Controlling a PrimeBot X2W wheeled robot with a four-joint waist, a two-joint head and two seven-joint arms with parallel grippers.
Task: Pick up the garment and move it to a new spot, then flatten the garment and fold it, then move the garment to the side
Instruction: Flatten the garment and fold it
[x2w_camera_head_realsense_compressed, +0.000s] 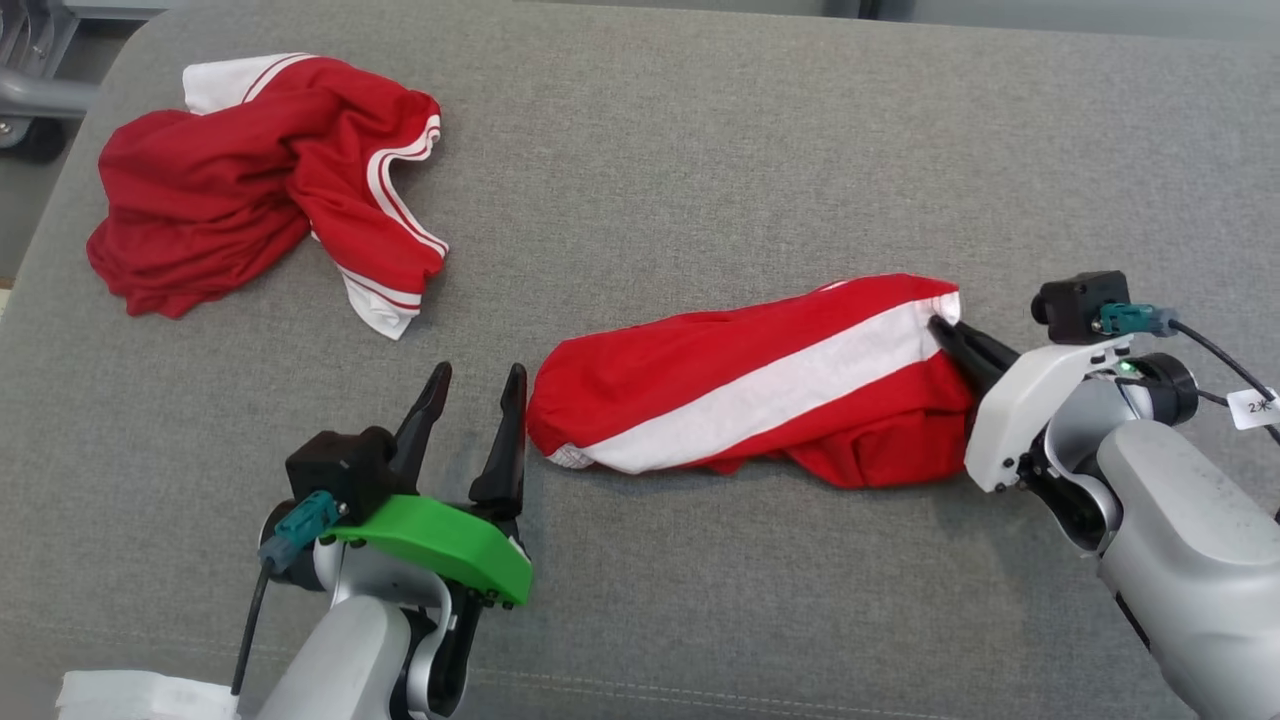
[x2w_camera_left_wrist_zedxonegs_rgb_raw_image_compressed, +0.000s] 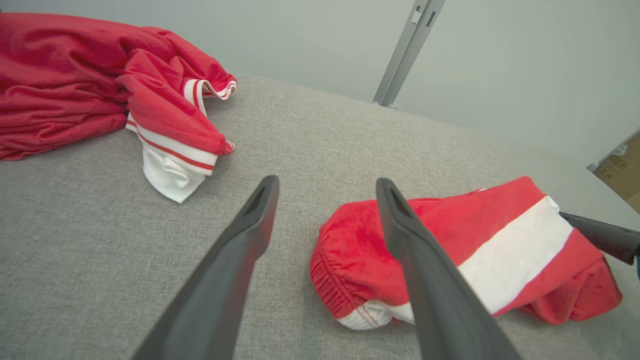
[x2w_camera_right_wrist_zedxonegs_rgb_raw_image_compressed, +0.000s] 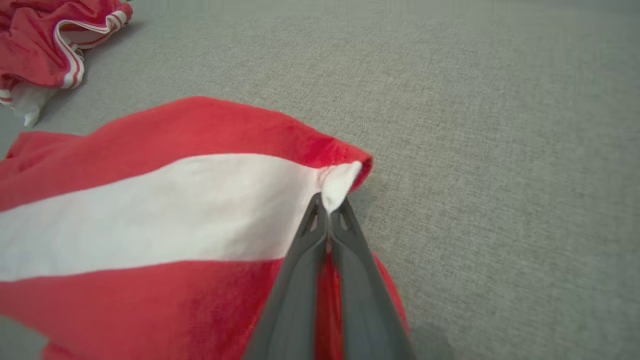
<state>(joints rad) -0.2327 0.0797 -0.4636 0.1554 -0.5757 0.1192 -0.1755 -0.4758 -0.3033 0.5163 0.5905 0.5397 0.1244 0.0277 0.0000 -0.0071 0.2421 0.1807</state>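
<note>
The garment (x2w_camera_head_realsense_compressed: 760, 390), red with a broad white stripe, lies bunched lengthwise across the middle of the grey cushion (x2w_camera_head_realsense_compressed: 700, 150). My right gripper (x2w_camera_head_realsense_compressed: 942, 328) is shut on its right-hand corner, and in the right wrist view the fingertips pinch the white hem of the garment (x2w_camera_right_wrist_zedxonegs_rgb_raw_image_compressed: 150, 200) at my right gripper (x2w_camera_right_wrist_zedxonegs_rgb_raw_image_compressed: 329, 202). My left gripper (x2w_camera_head_realsense_compressed: 478, 375) stands open just left of the garment's elastic end, touching nothing. In the left wrist view the garment (x2w_camera_left_wrist_zedxonegs_rgb_raw_image_compressed: 475, 220) lies behind the right finger of my left gripper (x2w_camera_left_wrist_zedxonegs_rgb_raw_image_compressed: 327, 182).
A second red garment with white trim (x2w_camera_head_realsense_compressed: 260, 180) lies crumpled at the cushion's far left, also seen as a red heap (x2w_camera_left_wrist_zedxonegs_rgb_raw_image_compressed: 75, 85). A white tag on my left arm's cable sits at the near left edge. A metal frame (x2w_camera_head_realsense_compressed: 30, 100) stands beyond the left edge.
</note>
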